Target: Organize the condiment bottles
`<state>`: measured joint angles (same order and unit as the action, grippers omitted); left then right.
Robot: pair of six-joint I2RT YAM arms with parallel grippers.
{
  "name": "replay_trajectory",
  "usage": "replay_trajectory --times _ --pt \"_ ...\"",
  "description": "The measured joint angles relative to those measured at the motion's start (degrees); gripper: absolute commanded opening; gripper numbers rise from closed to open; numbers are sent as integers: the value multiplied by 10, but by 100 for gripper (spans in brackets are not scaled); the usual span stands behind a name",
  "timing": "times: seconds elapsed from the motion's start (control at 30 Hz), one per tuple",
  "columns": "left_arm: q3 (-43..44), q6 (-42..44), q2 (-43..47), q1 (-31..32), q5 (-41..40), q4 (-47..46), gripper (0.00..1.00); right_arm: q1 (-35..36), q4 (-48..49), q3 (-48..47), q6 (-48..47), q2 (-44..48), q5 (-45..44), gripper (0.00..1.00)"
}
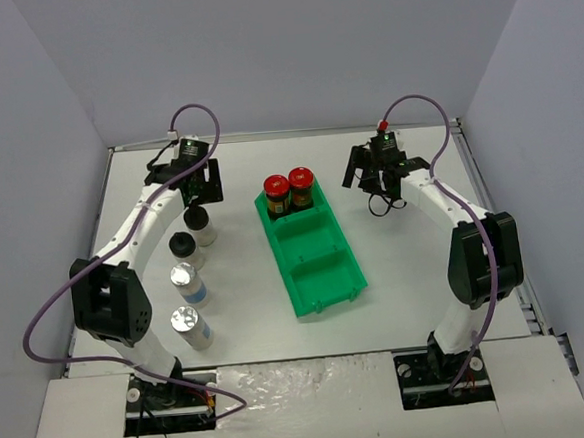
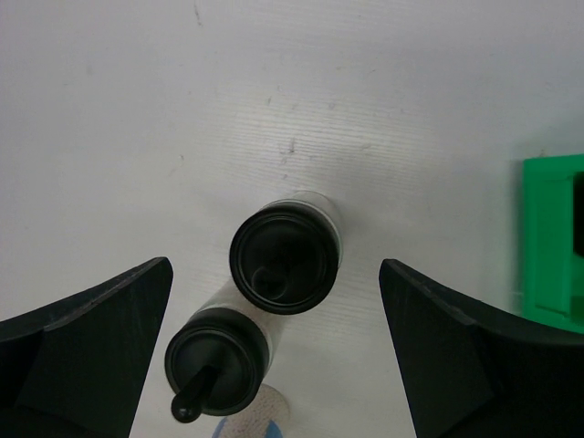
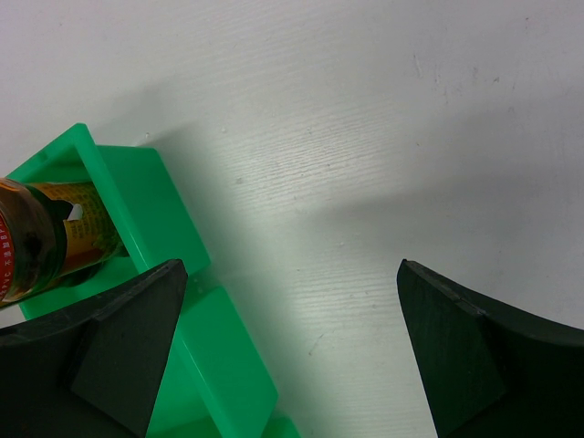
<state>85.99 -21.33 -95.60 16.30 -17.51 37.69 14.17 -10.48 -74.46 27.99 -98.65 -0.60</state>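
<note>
Two dark jars with red caps point(image 1: 277, 193) point(image 1: 301, 186) stand in the far compartment of the green bin point(image 1: 326, 277). Two pale bottles with black caps point(image 1: 200, 221) point(image 1: 182, 248) and two with silver caps point(image 1: 186, 282) point(image 1: 188, 322) stand in a row left of the bin. My left gripper point(image 1: 196, 193) is open above the far black-capped bottle point(image 2: 285, 258); its fingers stand wide to either side. The second black-capped bottle point(image 2: 216, 360) is just beside it. My right gripper point(image 1: 378, 180) is open and empty over bare table right of the bin; one red-capped jar point(image 3: 36, 239) shows at its left.
The bin's middle and near compartments hold nothing. The bin's edge shows in the left wrist view point(image 2: 552, 239) and its far corner in the right wrist view point(image 3: 146, 203). Grey walls enclose the table on three sides.
</note>
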Motion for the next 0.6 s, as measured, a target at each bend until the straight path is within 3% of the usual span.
replay_trajectory --times 0.6 --pt "-28 -29 -71 -36 92 -31 94 0 0 0 0 0 0 97"
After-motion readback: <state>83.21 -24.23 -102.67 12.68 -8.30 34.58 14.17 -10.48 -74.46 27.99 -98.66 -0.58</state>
